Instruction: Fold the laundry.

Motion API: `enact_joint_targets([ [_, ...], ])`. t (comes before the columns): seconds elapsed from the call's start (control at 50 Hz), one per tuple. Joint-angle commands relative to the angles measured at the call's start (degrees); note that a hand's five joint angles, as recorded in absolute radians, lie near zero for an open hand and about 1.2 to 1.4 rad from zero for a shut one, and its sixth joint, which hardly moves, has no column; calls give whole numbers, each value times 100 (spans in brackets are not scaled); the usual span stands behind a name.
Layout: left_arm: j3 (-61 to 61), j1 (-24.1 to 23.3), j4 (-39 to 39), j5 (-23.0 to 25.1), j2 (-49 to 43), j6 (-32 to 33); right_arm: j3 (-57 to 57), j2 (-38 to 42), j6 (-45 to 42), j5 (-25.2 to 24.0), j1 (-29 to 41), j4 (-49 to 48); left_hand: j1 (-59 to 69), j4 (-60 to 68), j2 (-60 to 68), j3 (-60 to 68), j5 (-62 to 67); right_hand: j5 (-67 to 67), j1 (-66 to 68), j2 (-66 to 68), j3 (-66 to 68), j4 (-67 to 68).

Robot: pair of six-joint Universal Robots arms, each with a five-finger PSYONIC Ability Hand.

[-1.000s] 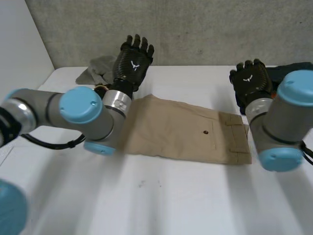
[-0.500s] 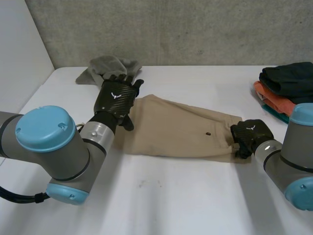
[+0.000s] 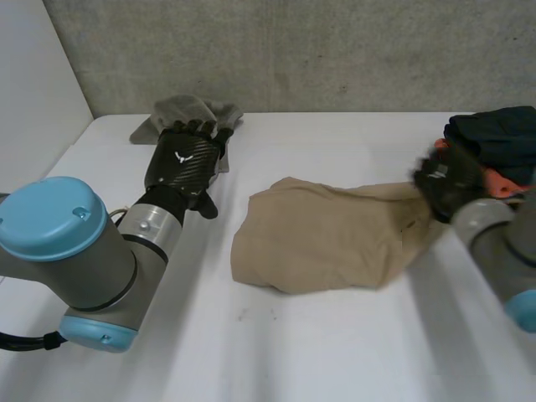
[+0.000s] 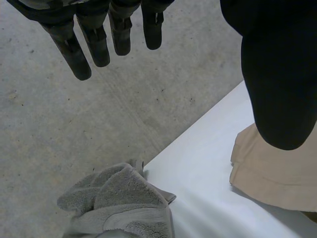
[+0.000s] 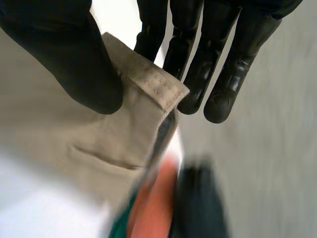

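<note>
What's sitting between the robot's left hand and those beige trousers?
Nothing: in the head view a bare stretch of white table separates the left hand from the beige trousers.

place: lab bench | white table (image 3: 276, 352) | bare concrete wall (image 3: 335, 50)

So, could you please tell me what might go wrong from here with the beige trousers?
1. The right robot hand pinches just the waistband edge of the beige trousers between thumb and fingers; that thin hold may slip.
2. The left robot hand is open, off the trousers by the grey towel, so the bunched cloth may drag and crease.
3. The right robot hand is close to the stack of folded clothes and might knock it.
</note>
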Motion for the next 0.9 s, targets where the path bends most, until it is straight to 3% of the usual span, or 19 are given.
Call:
enact_joint_targets([
  [0.02, 70, 10, 5, -8, 39, 0, -224, 678, -13, -1934, 1459, -550, -88, -160, -167, -205, -263, 1528, 2393, 1254, 1352, 1191],
  [0.1, 114, 10, 32, 1, 31, -9, -294, 1127, -5, -2553, 1856, -551, -88, -160, -167, -205, -263, 1528, 2393, 1254, 1352, 1191],
  [0.16, 202, 1, 41, -8, 13, -17, -364, 1278, 30, -2616, 1945, -559, -88, -160, -167, -205, -263, 1528, 2393, 1254, 1352, 1191],
  [0.18, 281, -16, 41, -8, -22, -35, -425, 1304, 109, -2581, 1962, -559, -88, -160, -167, -205, -263, 868, 1733, 594, 691, 530],
  [0.2, 334, -16, 41, -8, -22, -70, -461, 1304, 144, -2520, 1980, -559, -88, -160, -167, -205, -263, -721, 144, -995, -897, -1058],
  [0.22, 378, -16, 41, -8, -31, -88, -487, 1304, 214, -2441, 2006, -559, -88, -160, -167, -205, -263, -2536, -1670, -2809, -2712, -2873],
  [0.24, 439, -16, 41, -16, -31, -114, -540, 1296, 459, -2197, 1998, -559, -88, -160, -167, -205, -263, -5472, -4607, -5746, -5648, -5809],
  [0.3, 703, -16, 6, -25, -101, -228, -593, 1164, 1231, -1686, 1980, -533, -88, -160, -167, -205, -263, -5472, -4607, -5746, -5648, -5809],
  [0.38, 1133, -43, -38, -34, -382, -360, -558, 297, 3810, -939, 1919, -515, -83, -156, -162, -200, -259, -5472, -4607, -5746, -5648, -5809],
  [0.48, 1826, -209, -625, -34, -803, -570, -637, -216, 5838, -665, 1524, -183, -49, -122, -129, -167, -225, -5472, -4607, -5746, -5648, -5809],
  [0.56, 2389, -499, -1380, -8, -1190, -921, -996, -120, 6165, -621, 996, 722, -49, -122, -129, -167, -225, -5472, -4607, -5746, -5648, -5809],
  [0.76, 3164, -1018, -2604, -139, -1894, -1213, -2666, 1338, 6148, -577, 899, 2402, 85, 12, 5, -33, -91, -5472, -4607, -5746, -5648, -5809],
  [0.9, 3191, -1247, -2912, -877, -2140, -1152, -2992, 1805, 5929, -577, 916, 2622, 136, 63, 56, 18, -40, -5472, -4607, -5746, -5648, -5809],
])
